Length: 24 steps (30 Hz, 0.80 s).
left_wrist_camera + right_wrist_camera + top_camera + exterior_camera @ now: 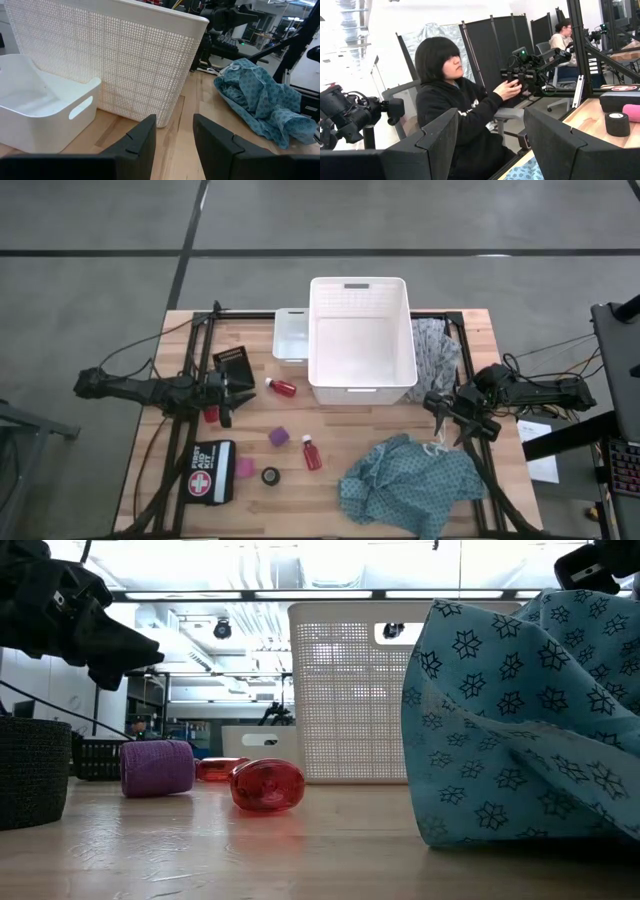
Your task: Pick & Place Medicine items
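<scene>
Right gripper (452,420) fingers apart, holding nothing, above teal cloth (410,480), left gripper (228,392) part open, empty

A large basket (362,340) stands at the tabletop's (330,500) far middle, a small bin (291,335) touching its left side. One bottle (281,386) lies before the bin, another (311,452) nearer the front. A crumpled cloth (410,483) lies front right, another cloth (437,348) right of the basket.

Matt wooden table (380,430), perforated white plastic basket (361,300), soft teal cloth (410,485).
</scene>
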Motion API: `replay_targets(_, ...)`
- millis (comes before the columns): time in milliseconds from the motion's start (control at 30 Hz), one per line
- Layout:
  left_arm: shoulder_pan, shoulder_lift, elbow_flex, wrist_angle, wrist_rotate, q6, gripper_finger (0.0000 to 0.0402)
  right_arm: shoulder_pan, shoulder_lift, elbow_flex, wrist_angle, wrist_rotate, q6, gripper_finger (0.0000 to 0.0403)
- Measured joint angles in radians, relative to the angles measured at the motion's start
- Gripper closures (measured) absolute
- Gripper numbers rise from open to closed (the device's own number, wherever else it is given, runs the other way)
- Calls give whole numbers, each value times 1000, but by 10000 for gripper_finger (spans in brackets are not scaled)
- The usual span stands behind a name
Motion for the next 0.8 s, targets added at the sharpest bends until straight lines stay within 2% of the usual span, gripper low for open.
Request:
replay_targets(200,1,0,7,-13,4,-29,268,0,0,0,0,0,0,179)
replay_targets(367,-3,36,137,-175,15,-50,268,0,0,0,0,0,0,179)
replay_targets(467,-3,121,238,-267,15,-55,268,0,0,0,0,0,0,179)
replay_targets(667,-3,368,420,-310,4,-34,268,0,0,0,0,0,0,179)
replay_targets(800,-4,552,561,-365,5,-173,268,0,0,0,0,0,0,179)
